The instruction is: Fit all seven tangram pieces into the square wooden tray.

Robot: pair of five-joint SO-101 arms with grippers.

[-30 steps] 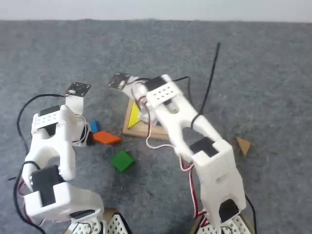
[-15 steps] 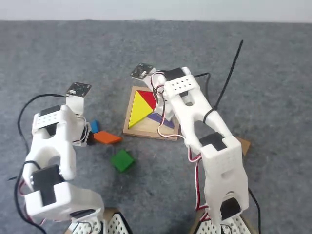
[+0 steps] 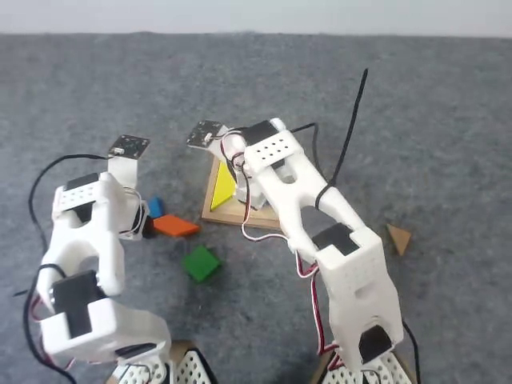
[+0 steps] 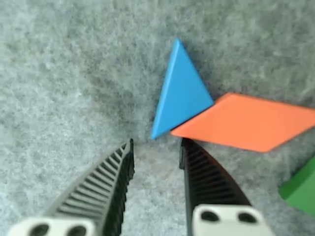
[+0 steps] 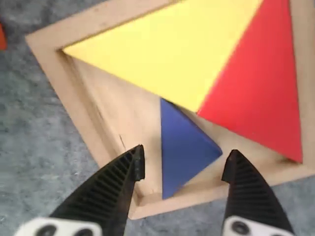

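green square: closest to my bases, flat on the grey surface, apart from the rest. Looks like a light, stiff little slab. I'd pinch it across two parallel sides.
brown triangle: out on my right side, well apart from everything.
orange parallelogram: just past the green one, touching the blue triangle. It's thin with smooth faces, so my guess is painted wood. The two long edges are the sane place to grab.
left claw: spread and empty, tips low, right in front of the blue corner and the orange edge.
blue triangle: probably weighs nothing and won't bend, but sloped sides can squirt out of a pinch. I'd go long edge against the opposite corner, down low. Closing on it likely nudges the orange one too.
square wooden tray: farthest out. The yellow triangle, red triangle and dark blue triangle lie flat inside.
right claw: spread, holding nothing, hanging over the dark blue triangle with a finger on either side.
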